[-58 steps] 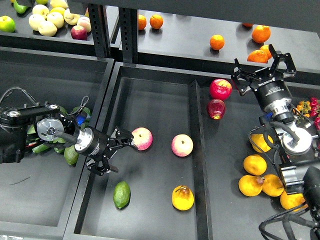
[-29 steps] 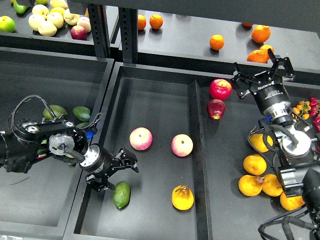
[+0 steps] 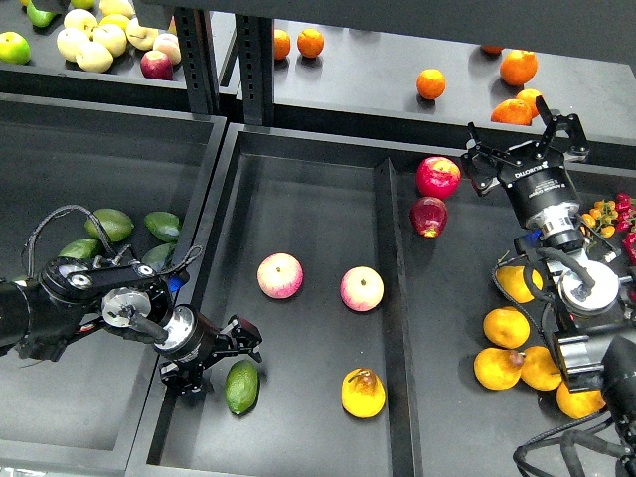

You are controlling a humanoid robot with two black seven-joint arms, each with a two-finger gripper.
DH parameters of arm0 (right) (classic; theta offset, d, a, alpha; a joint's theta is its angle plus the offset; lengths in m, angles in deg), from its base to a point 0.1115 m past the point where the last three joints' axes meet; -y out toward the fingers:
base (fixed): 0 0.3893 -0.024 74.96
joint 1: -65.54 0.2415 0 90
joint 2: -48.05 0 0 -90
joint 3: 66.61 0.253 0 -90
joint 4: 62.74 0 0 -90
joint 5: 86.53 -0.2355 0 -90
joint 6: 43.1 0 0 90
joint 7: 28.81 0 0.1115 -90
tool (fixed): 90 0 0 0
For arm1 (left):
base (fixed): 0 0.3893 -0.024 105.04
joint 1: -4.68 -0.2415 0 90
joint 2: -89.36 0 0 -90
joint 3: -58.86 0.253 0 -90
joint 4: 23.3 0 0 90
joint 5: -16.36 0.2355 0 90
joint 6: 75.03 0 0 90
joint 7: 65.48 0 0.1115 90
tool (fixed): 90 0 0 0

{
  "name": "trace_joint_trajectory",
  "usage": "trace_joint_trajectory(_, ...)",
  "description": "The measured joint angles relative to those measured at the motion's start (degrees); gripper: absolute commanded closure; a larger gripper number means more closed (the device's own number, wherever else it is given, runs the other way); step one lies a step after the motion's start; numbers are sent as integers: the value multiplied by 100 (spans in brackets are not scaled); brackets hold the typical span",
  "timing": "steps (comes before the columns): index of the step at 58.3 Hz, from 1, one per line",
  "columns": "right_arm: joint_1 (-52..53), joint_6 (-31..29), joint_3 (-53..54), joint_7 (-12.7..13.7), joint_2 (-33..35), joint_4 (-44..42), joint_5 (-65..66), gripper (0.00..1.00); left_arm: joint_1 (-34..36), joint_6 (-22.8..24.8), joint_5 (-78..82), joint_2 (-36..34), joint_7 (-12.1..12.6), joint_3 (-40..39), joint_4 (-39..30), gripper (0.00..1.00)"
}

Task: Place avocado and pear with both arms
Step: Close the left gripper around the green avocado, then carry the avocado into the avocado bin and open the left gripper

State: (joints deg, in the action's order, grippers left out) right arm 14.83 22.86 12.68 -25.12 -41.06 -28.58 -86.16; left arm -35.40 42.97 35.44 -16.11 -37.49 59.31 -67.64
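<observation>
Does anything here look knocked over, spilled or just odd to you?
Nothing looks spilled or damaged. The avocado and pear lie loose in the middle tray beside two apples, away from the sorted piles of their kind. The left gripper is open right beside the avocado; the right gripper hangs open, empty.

Only two text spots: small white lettering on the black wrist housing just behind the left pincer, and on the one behind the right pincer (image 3: pixel 527 142), near the upper right of the trays. It runs along the housing at a slant and is too small to read for sure. No other labels, numbers or signs readable anywhere.
</observation>
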Motion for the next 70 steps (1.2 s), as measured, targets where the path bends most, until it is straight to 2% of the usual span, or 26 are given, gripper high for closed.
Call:
trace_joint_trajectory(36, -12, -14, 1, 0, -18, 38, -2, 0, -118, -1, 226, 490, 0, -1, 525, 1)
trace_joint_trajectory(52, -56, -33, 7, 0, -18, 30, -2, 0, -187, -1, 269, 527, 0, 18, 573, 8)
trace_joint_trajectory(59, -65, -67, 8, 0, -18, 30, -2, 0, -190, -1, 440, 543, 0, 49, 575, 16)
trace_joint_trajectory(65, -75, -78, 8, 0, -18, 32, -2, 0, -190, -1, 570, 557, 0, 52, 575, 34)
trace_joint_trajectory(70, -95, -113, 8, 0, -16, 32, -2, 0, -204, -1, 595, 575, 0, 36, 577, 41)
